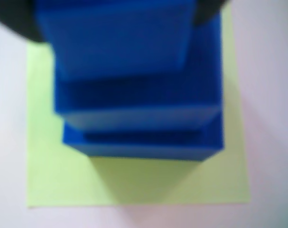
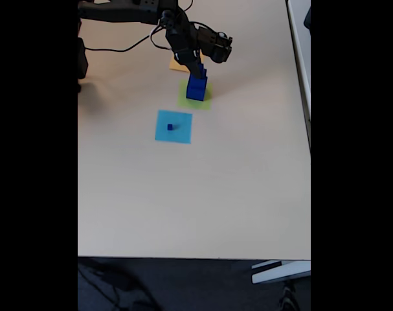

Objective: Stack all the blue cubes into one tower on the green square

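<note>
Three blue cubes [image 1: 139, 95] stacked as a tower on the green square [image 1: 53, 180], hand [image 2: 197, 67] at the top cube, grip state indeterminate; one tiny cube [image 2: 170, 127] left on the light-blue square [image 2: 173, 126] of the counter [image 2: 196, 194], so task looks mostly done.

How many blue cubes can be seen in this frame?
4: three stacked on the green square, top one at the gripper, and a tiny cube on the light-blue square. Others may be hidden.
</note>
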Controlling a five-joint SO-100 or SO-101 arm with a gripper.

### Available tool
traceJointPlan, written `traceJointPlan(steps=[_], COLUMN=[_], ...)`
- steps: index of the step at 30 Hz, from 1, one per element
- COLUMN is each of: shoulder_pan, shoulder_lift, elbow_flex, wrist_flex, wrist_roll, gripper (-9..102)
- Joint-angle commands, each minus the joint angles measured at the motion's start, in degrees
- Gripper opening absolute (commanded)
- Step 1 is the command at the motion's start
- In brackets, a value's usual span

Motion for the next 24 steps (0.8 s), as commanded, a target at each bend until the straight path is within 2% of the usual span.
traceJointPlan(steps=[1, 24], shoulder_pan=[-0.4, -0.6], shoulder_lift=[6.2, 7.6], elbow_flex=[-0.4, -0.4], wrist_flex=[-0.9, -1.5], wrist_roll=[0.4, -1.1], gripper=[4, 12])
